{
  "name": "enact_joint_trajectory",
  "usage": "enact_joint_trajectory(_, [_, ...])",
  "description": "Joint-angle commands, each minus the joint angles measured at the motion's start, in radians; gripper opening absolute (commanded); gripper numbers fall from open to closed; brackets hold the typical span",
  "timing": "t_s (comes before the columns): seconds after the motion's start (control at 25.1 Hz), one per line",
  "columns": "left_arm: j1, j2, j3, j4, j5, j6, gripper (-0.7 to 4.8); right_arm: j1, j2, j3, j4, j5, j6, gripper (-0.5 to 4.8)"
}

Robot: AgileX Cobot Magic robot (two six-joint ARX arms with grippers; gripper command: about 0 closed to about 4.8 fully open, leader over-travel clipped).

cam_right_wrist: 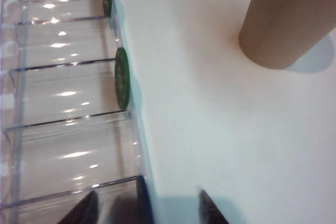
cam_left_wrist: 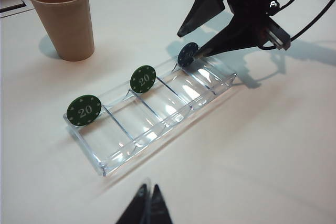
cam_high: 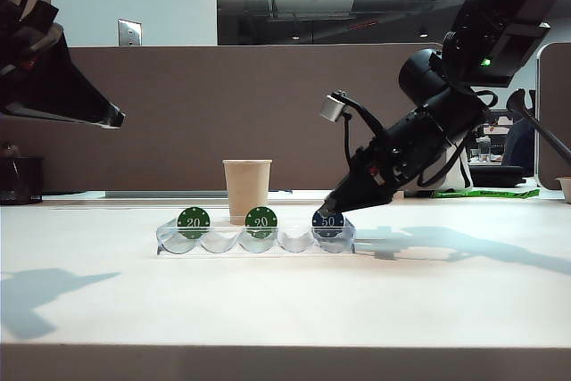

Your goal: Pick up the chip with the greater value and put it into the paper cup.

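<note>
The dark blue "50" chip (cam_high: 327, 220) (cam_left_wrist: 187, 54) stands on edge in the end slot of the clear tray (cam_high: 259, 244), at the tray's right end in the exterior view. My right gripper (cam_high: 333, 210) (cam_right_wrist: 147, 196) is open and slanted down over it. One finger (cam_right_wrist: 86, 208) is inside the tray and the other (cam_right_wrist: 209, 207) is outside over the table, so the chip's edge (cam_right_wrist: 145, 203) lies between them without being clamped. The tan paper cup (cam_high: 247, 187) (cam_left_wrist: 63, 17) (cam_right_wrist: 286, 19) stands upright behind the tray. My left gripper (cam_high: 112, 118) (cam_left_wrist: 148, 203) hangs shut and empty, high at the left.
Two green "20" chips (cam_high: 193, 220) (cam_high: 260, 219) stand on edge in other slots of the tray (cam_left_wrist: 157, 124). The slots between and beside them hold nothing. A low partition wall runs behind the white table (cam_high: 285, 310).
</note>
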Motion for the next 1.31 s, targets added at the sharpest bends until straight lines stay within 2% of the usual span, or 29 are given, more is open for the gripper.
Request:
enact_joint_trajectory(0.04, [0.001,-0.001,0.003,0.005,0.004,0.006,-0.05,0.002,0.004,0.004,0.037,-0.004,0.025,2.48])
enact_joint_trajectory(0.56, [0.001,-0.001,0.003,0.005,0.004,0.006,-0.05,0.002,0.029,0.004,0.085,0.0,0.061,2.47])
enact_joint_trajectory(0.72, [0.001,-0.001,0.003,0.005,0.004,0.006,-0.05,0.002,0.037,0.003,0.084,0.0,0.062,2.36])
enact_joint_trajectory(0.84, [0.001,-0.001,0.003,0.005,0.004,0.006,-0.05,0.002,0.037,0.003,0.083,0.0,0.068,2.06])
enact_joint_trajectory(1.31, [0.001,-0.001,0.003,0.005,0.004,0.006,-0.05,0.002,0.037,0.003,0.065,0.003,0.081,1.98])
